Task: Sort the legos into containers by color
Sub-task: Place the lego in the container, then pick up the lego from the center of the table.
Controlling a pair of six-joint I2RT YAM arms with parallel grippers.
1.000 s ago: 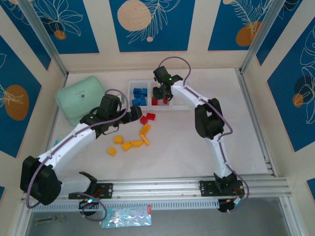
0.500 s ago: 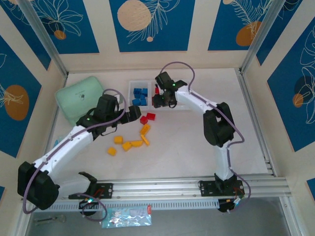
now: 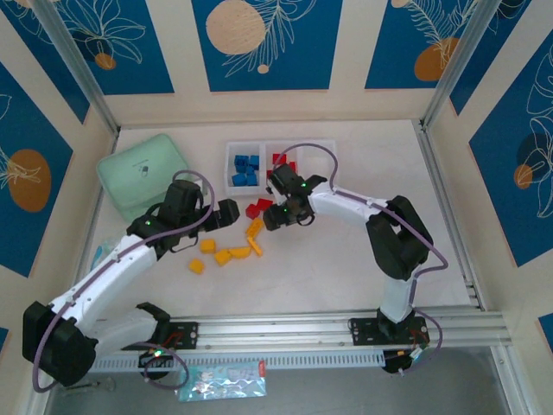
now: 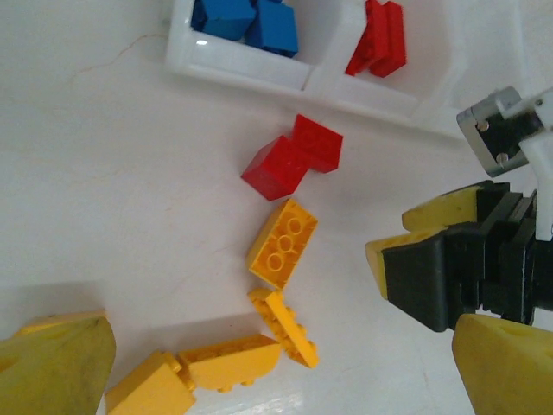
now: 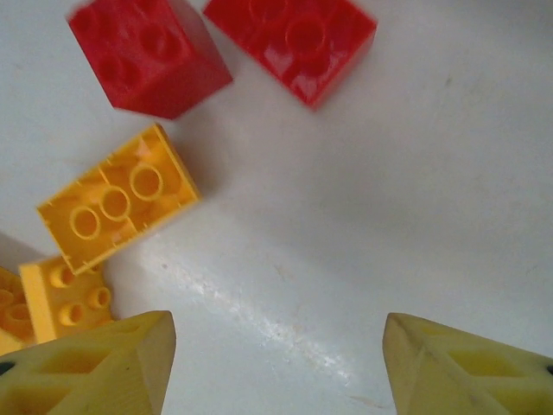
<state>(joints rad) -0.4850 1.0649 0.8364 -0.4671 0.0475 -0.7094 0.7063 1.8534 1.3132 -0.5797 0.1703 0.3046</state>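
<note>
SORTING RIG: On the white tabletop (image 3: pixel 346 259), a three-compartment tray (image 3: pixel 229 164) sits toward the back. Blue bricks (image 3: pixel 245 169) lie in its left bin and red bricks (image 3: pixel 282 160) in the middle; the right bin is presumably meant for yellow-orange. The right gripper (image 5: pixel 276 363) hovers low over the loose legos, jaws spread w/ nothing between them. The left gripper (image 4: pixel 276 372) faces it from the other side, jaws likewise wide apart and empty. Just in front of the tray, two red legos (image 5: pixel 147 52) touch at a corner. A scatter of yellow-orange legos (image 4: pixel 282 244) trails toward the arms' bases. The bricks look light, stiff and hard, w/ smooth walls, so prob. slippery. Best pinched across two flat opposite sides, not the studs. The touching reds leave little room btwn them, so outer faces look safer.
</note>
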